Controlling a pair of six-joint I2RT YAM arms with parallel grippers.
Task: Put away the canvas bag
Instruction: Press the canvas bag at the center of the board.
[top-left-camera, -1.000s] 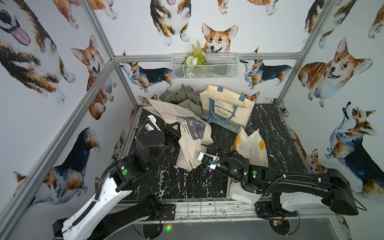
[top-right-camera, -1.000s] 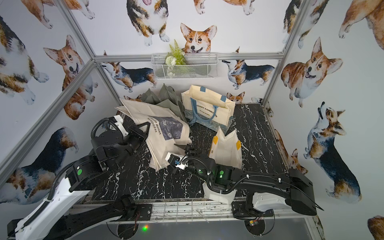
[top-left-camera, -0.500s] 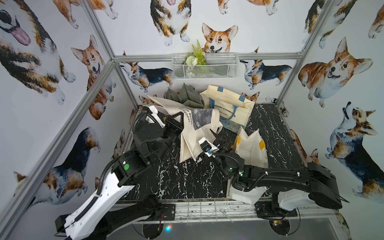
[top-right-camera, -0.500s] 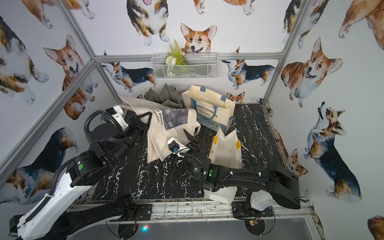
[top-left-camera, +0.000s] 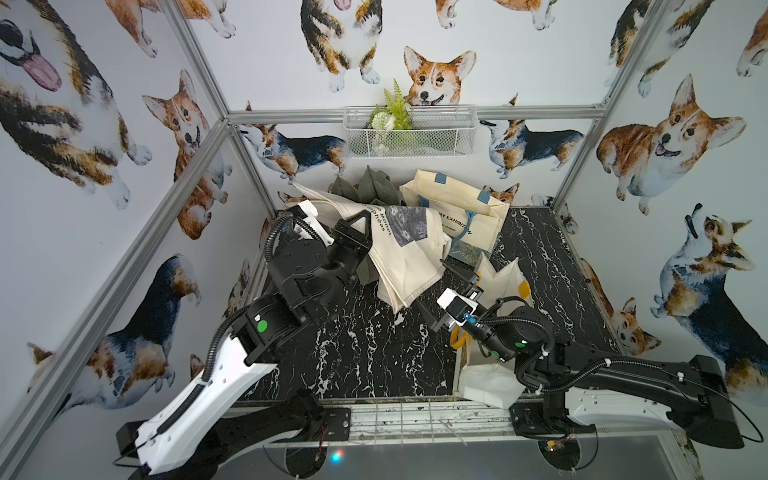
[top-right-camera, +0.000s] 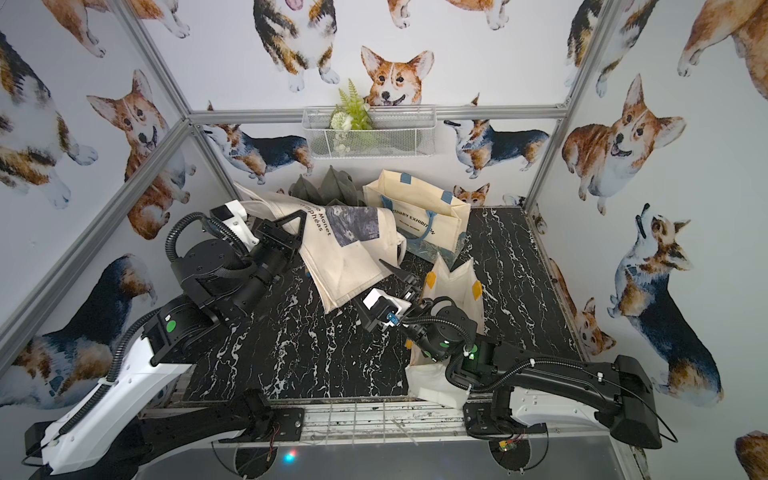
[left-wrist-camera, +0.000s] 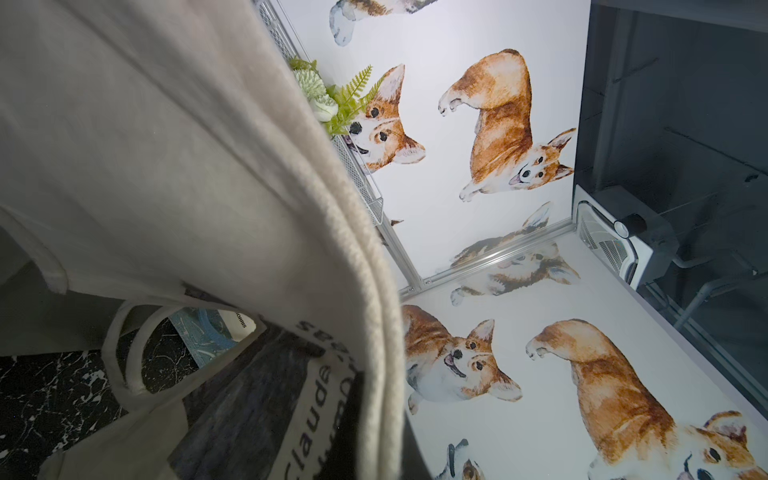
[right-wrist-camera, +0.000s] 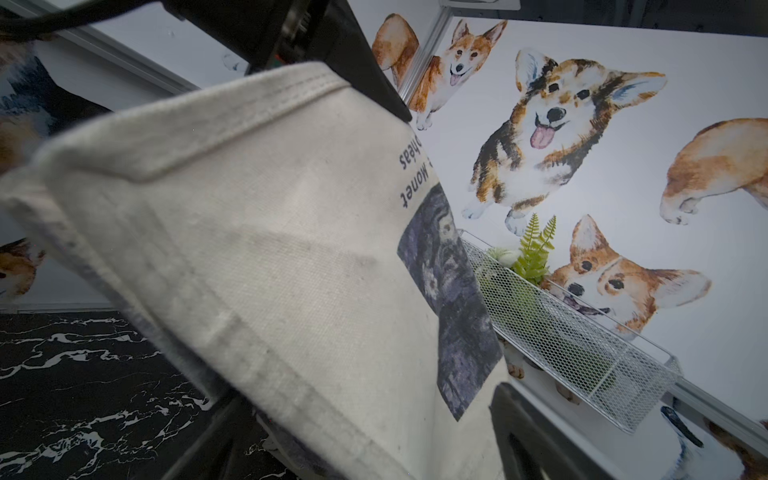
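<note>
Left tool (top-left-camera: 365, 227) was pressed shut on the top edge of the canvas bag (top-left-camera: 405, 259) and held it up over the black desk (top-left-camera: 365, 357), near the back left of the desk in both top views. The cream bag hung at a slant from the left tool. Its low corner hung well above the desk near the middle and did not touch it. A dark blue picture and some words, one of them "Monet", showed on the side of the bag. In the left wrist view the thick edge of the bag (left-wrist-camera: 365, 291) ran right in front of the camera. The right tool (top-left-camera: 430, 282) was spread wide, and the low side edge of the bag sat at the gap between its two fingers (top-left-camera: 455, 270). In the right wrist view the bag's cloth (right-wrist-camera: 291, 270) filled the space between the two dark fingers. Behind the canvas bag stood a cream tote with blue handles (top-left-camera: 457, 203), and a grey-green cloth bag (top-left-camera: 365, 189) leaned at the back wall. A white paper bag (top-left-camera: 503, 286) stood just beside the right tool. A wire basket (top-left-camera: 411, 141) with a green plant (top-left-camera: 395, 110) hung on the back wall.
</note>
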